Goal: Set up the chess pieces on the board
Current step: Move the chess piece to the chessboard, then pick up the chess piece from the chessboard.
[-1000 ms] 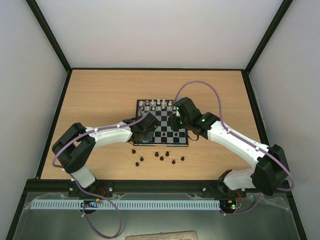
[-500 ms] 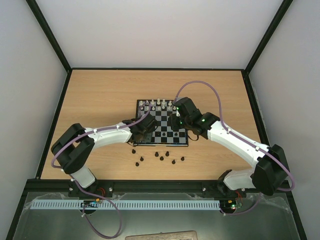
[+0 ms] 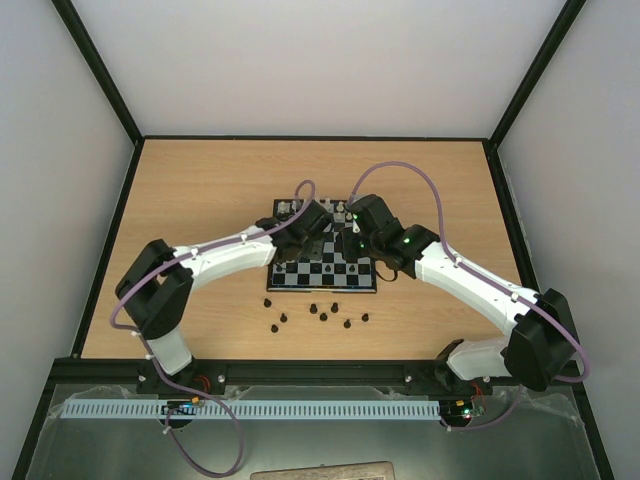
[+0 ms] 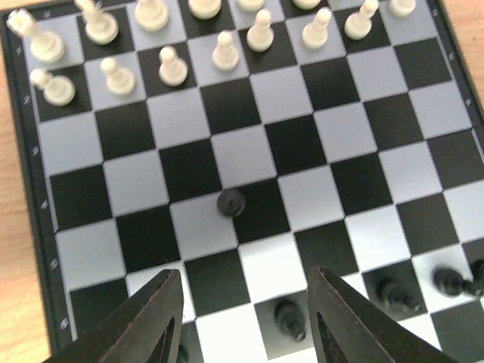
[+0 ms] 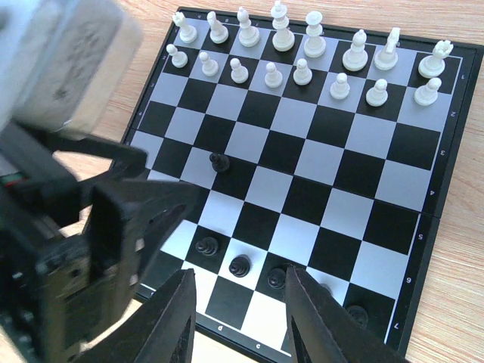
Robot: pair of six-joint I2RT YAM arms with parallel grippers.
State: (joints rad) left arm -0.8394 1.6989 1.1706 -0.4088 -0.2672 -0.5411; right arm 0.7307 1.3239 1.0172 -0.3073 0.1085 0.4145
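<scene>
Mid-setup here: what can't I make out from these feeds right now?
Left wrist: the nearest row of the board is cut off by the frame edge and the fingers of the left gripper.
Right wrist: the board's lower-left corner is behind the blurred left gripper; the right gripper covers part of the nearest row.
Top external: both grippers hide much of the board; the loose black pieces on the table are too small to identify.
</scene>
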